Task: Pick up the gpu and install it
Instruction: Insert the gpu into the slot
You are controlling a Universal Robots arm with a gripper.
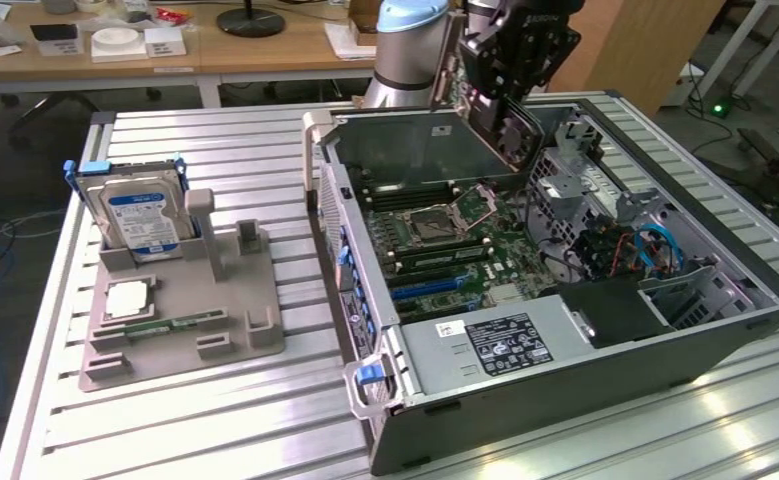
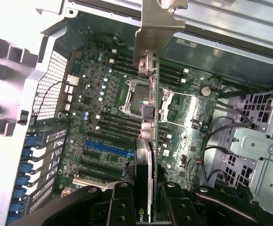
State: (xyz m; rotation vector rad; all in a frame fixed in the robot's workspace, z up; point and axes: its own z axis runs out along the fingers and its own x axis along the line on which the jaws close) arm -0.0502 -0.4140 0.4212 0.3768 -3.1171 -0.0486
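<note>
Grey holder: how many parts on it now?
3: hard drive upright at the far end, square silver chip flat in the middle, green memory stick lying beside it. None appear hidden.

The fingers (image 2: 120,207) clamp the gpu (image 2: 146,165) edge-on — it hangs over the motherboard (image 2: 99,108), blue slot (image 2: 106,149) at its nine o'clock.
</note>
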